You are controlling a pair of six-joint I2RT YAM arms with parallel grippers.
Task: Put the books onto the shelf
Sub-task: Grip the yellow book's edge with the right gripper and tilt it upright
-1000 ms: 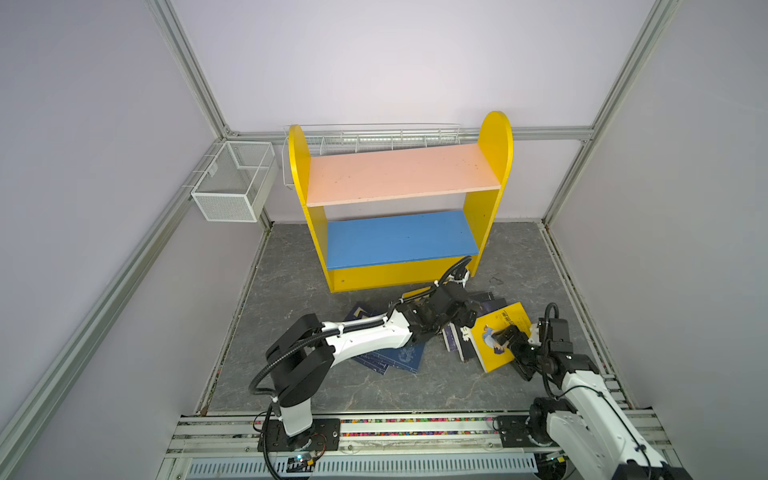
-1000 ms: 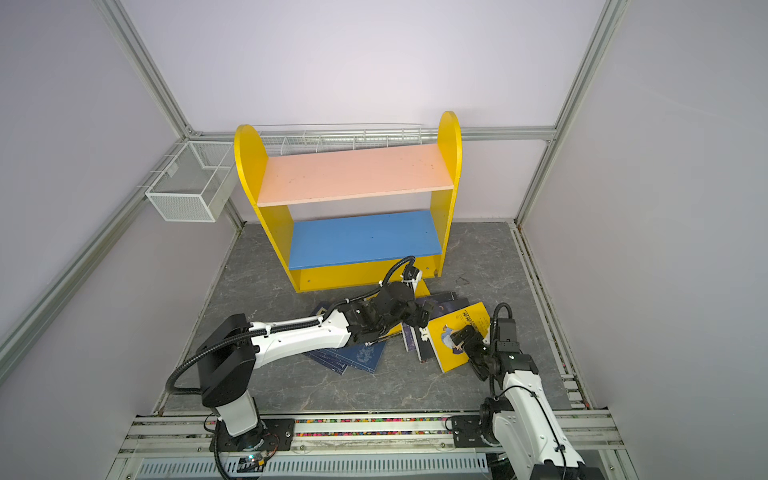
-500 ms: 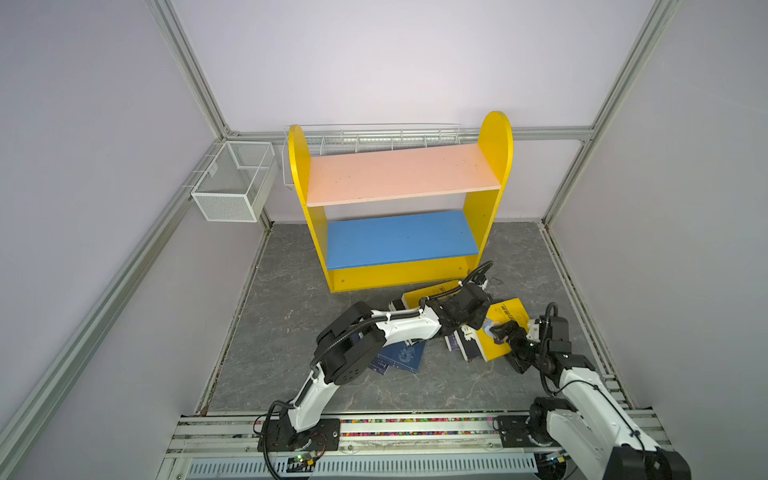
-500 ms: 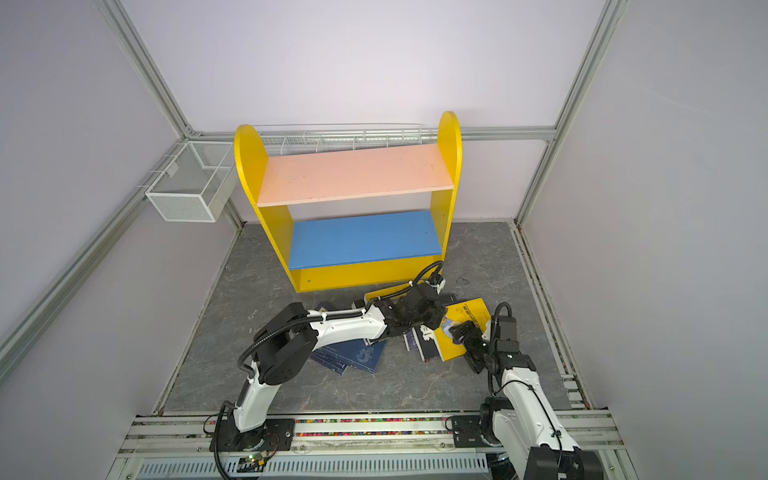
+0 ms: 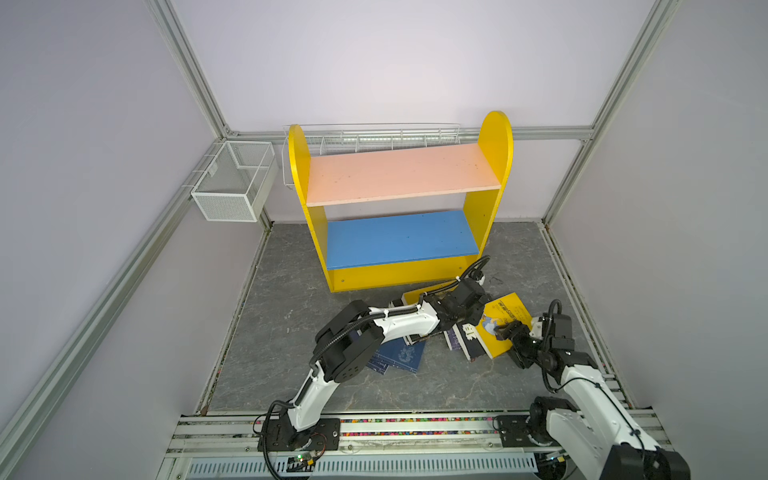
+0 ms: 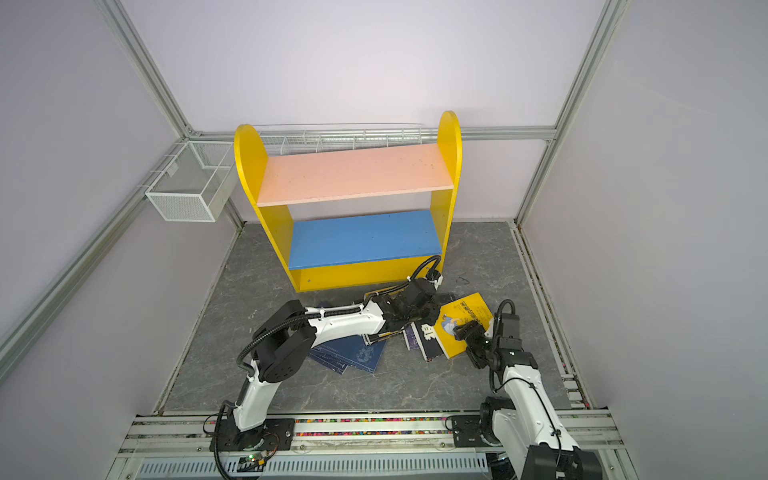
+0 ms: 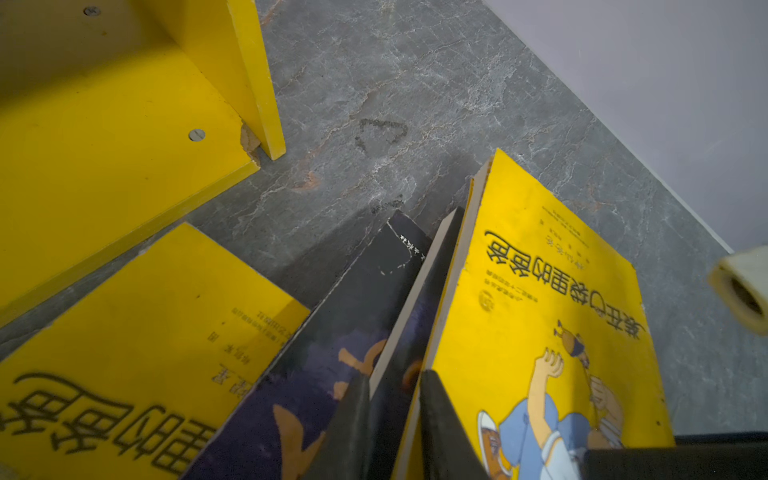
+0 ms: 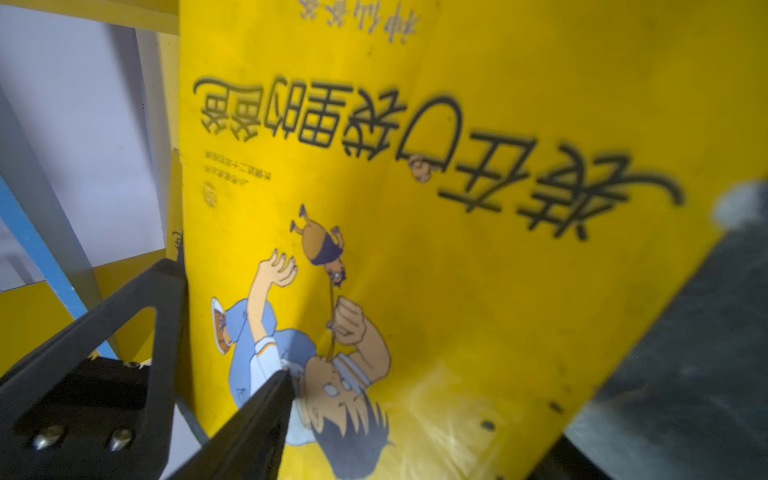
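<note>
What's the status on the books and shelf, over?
Left end effector clamped on dark purple book. Right end effector open, straddling yellow cartoon book leaning on it. Shelf holds no books yet. Second yellow book flat before shelf.

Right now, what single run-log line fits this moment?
left gripper: shut on dark purple paperback book | right gripper: open astride tilted yellow cartoon-cover book | yellow wooden shelf: no books yet
</note>
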